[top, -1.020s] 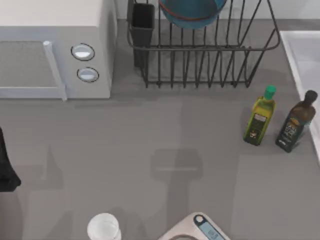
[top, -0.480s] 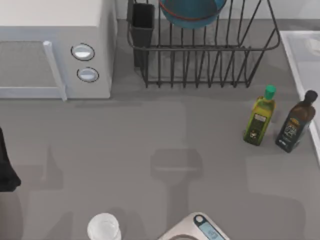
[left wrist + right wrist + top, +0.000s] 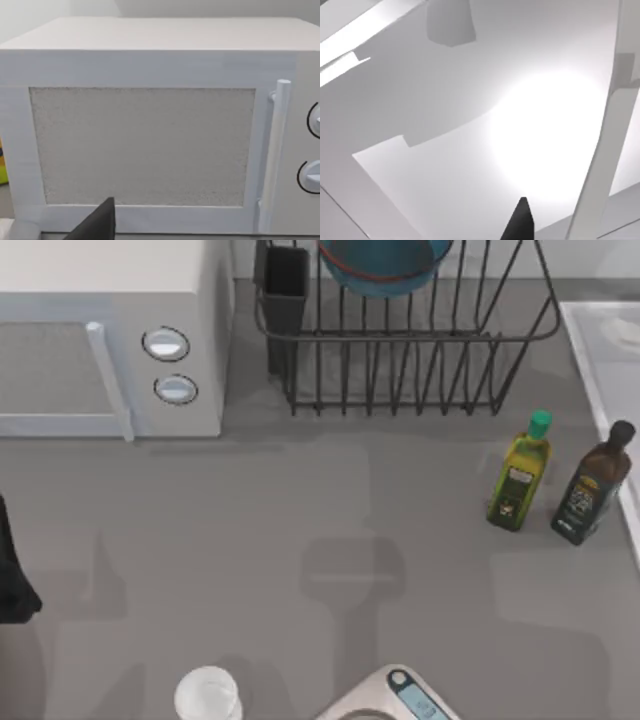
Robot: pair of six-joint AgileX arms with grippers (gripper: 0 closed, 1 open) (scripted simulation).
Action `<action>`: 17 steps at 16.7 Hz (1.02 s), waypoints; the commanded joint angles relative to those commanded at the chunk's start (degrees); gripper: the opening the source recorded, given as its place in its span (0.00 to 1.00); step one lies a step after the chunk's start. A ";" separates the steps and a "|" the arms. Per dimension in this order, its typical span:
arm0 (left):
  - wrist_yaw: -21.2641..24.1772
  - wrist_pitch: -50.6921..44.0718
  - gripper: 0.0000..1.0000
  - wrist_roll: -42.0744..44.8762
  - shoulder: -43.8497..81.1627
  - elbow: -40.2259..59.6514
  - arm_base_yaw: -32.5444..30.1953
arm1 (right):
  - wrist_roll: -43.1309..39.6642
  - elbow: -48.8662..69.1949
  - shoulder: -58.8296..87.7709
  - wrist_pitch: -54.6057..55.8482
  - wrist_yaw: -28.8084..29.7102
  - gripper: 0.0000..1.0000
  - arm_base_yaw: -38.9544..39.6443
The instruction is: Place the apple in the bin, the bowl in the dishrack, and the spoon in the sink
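Grey table (image 3: 300,540); bowl (image 3: 385,265) rests in dishrack (image 3: 420,350).

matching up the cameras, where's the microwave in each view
Top view: the microwave fills the upper left corner, left of the dishrack.
Left wrist view: its door and handle face the camera close up.
Right wrist view: not in it.
Shared landmark: the handle and two knobs.

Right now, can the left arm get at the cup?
Probably yes: the cup stands in the open near the left arm, with bare table between them.
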 joint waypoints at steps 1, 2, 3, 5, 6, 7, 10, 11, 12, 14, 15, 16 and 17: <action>0.00 0.00 1.00 0.00 0.00 0.00 0.00 | 0.03 -0.76 -0.35 0.66 0.01 0.00 0.02; 0.00 0.00 1.00 0.00 0.00 0.00 0.00 | 0.03 -2.12 -0.92 1.76 0.02 0.00 0.09; 0.00 0.00 1.00 0.00 0.00 0.00 0.00 | -0.01 -4.09 -1.65 3.22 0.00 0.00 0.19; 0.00 0.00 1.00 0.00 0.00 0.00 0.00 | -0.10 -9.63 -3.37 6.86 -0.05 0.00 0.39; 0.00 0.00 1.00 0.00 0.00 0.00 0.00 | -0.09 -12.99 -4.28 8.87 -0.08 0.00 0.44; 0.00 0.00 1.00 0.00 0.00 0.00 0.00 | -0.06 -16.41 -5.17 10.89 -0.10 0.00 0.44; 0.00 0.00 1.00 0.00 0.00 0.00 0.00 | 0.00 -24.10 -7.45 16.17 -0.15 0.00 0.43; 0.00 0.00 1.00 0.00 0.00 0.00 0.00 | -0.02 -25.47 -7.90 17.31 -0.16 0.00 0.43; 0.00 0.00 1.00 0.00 0.00 0.00 0.00 | -0.04 -26.22 -8.14 17.97 -0.17 0.00 0.43; 0.00 0.00 1.00 0.00 0.00 0.00 0.00 | -0.05 -26.38 -8.19 18.11 -0.17 0.00 0.43; 0.00 0.00 1.00 0.00 0.00 0.00 0.00 | -0.05 -26.38 -8.19 18.11 -0.17 0.00 0.43; 0.00 0.00 1.00 0.00 0.00 0.00 0.00 | -0.05 -26.38 -8.19 18.11 -0.17 0.00 0.43; 0.00 0.00 1.00 0.00 0.00 0.00 0.00 | -0.05 -26.38 -8.19 18.11 -0.17 0.08 0.43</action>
